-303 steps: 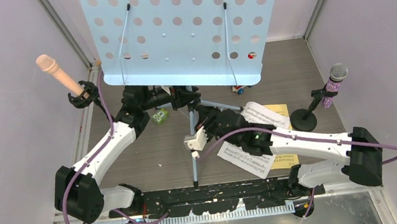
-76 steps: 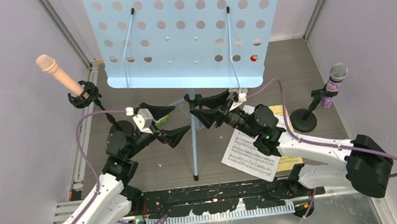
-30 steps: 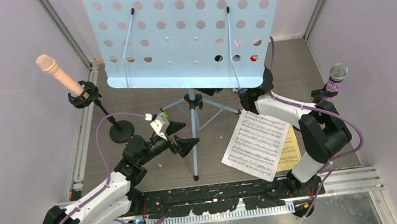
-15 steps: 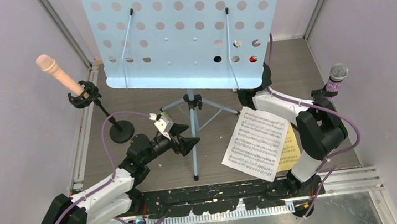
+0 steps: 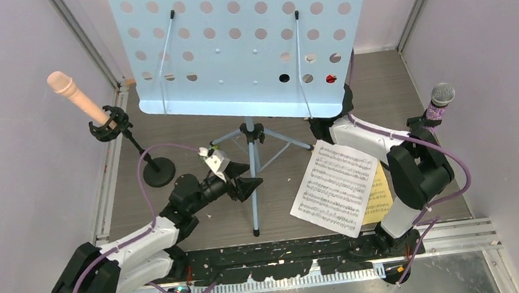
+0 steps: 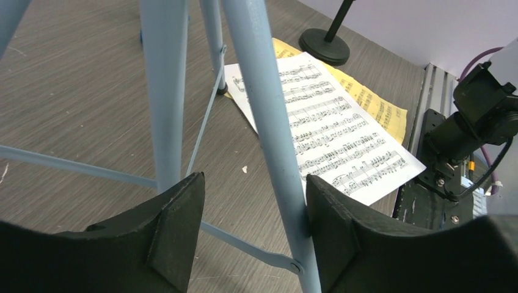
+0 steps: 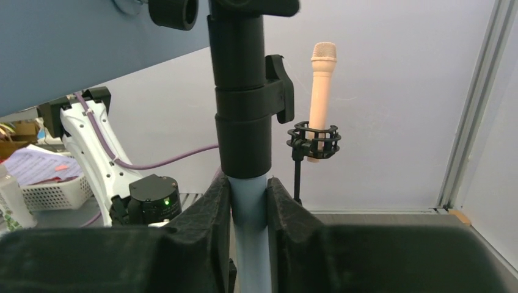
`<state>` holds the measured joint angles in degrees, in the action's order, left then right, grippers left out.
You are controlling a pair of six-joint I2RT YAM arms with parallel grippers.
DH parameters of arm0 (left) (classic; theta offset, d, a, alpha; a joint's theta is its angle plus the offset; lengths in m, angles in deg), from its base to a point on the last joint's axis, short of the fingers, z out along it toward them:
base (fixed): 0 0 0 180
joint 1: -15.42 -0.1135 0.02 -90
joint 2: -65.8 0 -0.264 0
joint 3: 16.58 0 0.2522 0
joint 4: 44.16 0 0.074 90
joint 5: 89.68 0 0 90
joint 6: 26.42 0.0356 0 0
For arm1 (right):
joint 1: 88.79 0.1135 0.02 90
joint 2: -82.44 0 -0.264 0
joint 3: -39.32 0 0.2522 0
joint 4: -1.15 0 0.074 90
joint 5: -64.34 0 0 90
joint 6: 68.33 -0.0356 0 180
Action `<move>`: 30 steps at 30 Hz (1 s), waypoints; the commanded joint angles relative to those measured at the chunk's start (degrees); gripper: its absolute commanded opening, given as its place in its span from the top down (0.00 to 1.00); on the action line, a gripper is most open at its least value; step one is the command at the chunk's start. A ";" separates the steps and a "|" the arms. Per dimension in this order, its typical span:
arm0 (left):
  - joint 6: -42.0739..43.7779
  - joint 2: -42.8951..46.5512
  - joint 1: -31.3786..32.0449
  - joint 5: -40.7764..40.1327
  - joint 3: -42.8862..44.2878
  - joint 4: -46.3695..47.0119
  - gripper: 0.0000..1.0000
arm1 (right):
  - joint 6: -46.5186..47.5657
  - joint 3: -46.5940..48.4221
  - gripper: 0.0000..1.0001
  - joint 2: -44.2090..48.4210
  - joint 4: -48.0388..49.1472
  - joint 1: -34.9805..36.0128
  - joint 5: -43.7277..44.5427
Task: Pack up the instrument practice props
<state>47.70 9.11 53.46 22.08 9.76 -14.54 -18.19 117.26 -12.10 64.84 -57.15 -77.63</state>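
Left fingers [image 6: 177, 232] crept forward, spread astride a tripod leg [image 6: 272, 122]; right fingers [image 7: 204, 232] pinch the post [image 7: 249, 244].

White links [image 5: 139, 239], black joints [image 5: 85, 281], purple cables [image 5: 141, 179].

Tabletop: we see a grey-brown wood-grain tabletop [image 5: 387, 75], faintly scratched, with a tiny white speck [image 6: 244, 170] lying on it.
Walls: plain lilac wall panels [image 5: 13, 180] close the left, right and far sides.
Posts: bare aluminium frame posts [image 5: 83, 38] stand at the far corners.
Basket: a white mesh plastic basket [image 7: 52, 194] holds loose papers, low at the left of our right wrist view.
Red piece: a small red plastic piece [image 5: 330, 79] shows far right; we cannot tell its shape.
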 commanded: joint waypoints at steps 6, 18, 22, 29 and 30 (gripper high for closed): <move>1.30 -0.32 0.21 -2.25 1.22 3.53 0.65 | -1.53 1.77 0.99 0.61 1.05 0.44 -2.05; 7.93 2.14 0.21 -5.79 8.81 -5.85 0.99 | -0.68 0.08 1.00 2.65 0.41 1.66 -4.20; 12.01 1.96 0.20 -8.11 12.06 -8.60 1.00 | 0.56 -0.90 1.00 3.67 -0.97 2.39 -4.70; 15.45 -0.14 0.21 -8.43 17.22 -10.35 1.00 | 11.62 -3.06 1.00 8.25 -13.36 4.05 -4.74; 15.59 -0.33 0.25 -8.80 17.81 -10.51 1.00 | 14.39 -3.28 0.99 9.13 -16.36 4.31 -4.53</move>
<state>57.41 9.09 54.49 18.10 21.98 -30.23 -10.01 114.58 -8.97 57.23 -56.50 -78.26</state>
